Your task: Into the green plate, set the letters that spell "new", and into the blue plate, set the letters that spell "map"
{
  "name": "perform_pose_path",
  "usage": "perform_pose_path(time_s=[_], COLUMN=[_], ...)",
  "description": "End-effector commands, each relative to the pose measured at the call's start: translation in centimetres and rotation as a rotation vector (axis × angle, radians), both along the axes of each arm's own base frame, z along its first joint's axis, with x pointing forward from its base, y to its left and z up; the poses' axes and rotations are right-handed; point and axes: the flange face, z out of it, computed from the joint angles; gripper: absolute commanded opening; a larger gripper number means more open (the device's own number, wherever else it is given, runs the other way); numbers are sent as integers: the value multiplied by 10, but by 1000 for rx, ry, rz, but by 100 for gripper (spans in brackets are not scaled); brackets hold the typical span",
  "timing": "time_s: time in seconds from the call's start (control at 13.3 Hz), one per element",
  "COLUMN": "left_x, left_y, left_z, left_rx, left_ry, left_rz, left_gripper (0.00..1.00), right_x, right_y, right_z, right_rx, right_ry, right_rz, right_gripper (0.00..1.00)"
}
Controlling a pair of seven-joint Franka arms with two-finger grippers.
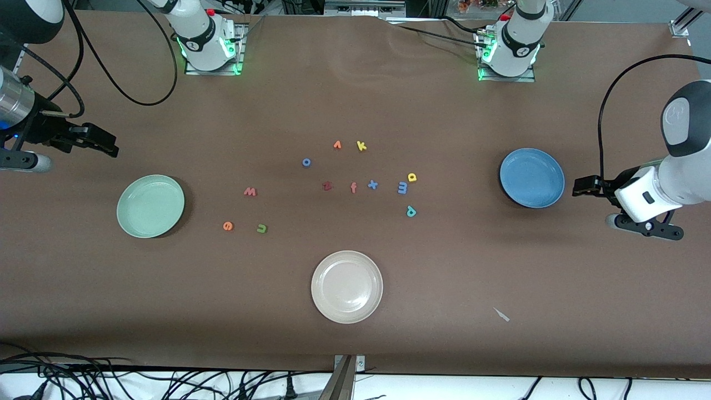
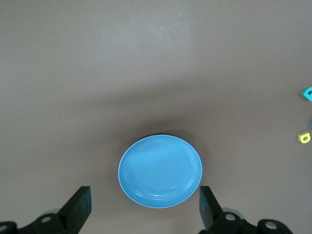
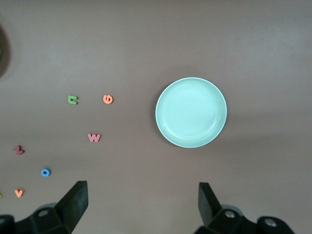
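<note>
Cream-white plate [image 1: 346,286] unused; six task letters loose on tabletop [image 1: 444,266], both plates empty; left gripper [image 1: 580,186] and right gripper [image 1: 108,145] jaws spread, waiting; next: descend onto first letter.

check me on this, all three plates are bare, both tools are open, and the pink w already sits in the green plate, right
Not quite. The pink w lies on the table beside the green plate, not in it; the front view shows this. The rest holds: the green plate, the blue plate and the white plate are bare, and the left tool and right tool are open.
</note>
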Motion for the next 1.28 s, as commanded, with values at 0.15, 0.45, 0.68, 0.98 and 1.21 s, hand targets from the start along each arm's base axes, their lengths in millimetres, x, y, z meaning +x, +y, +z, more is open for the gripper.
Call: perform_pose_path(time_s=[0.15,0.45,0.68,0.98,1.21], left_x=[-1,-1,-1,0,0], left_y=[-1,-1,-1,-1,-1], left_z=[4,4,3,2,1], left_rx=[-15,-15,-15,-15,-15], left_ry=[-14,-14,-12,-11,-9], left_rz=[3,3,2,5,5], left_gripper=[98,98,99,100,100], right_x=[4,4,4,4,4], right_y=[-1,-1,-1,-1,-1], right_z=[5,5,5,5,5], right_rx=[6,6,6,6,6], right_ry=[-8,-8,-8,-8,-8], right_rz=[-1,-1,-1,-1,-1], right_gripper=[100,100,100,100,100])
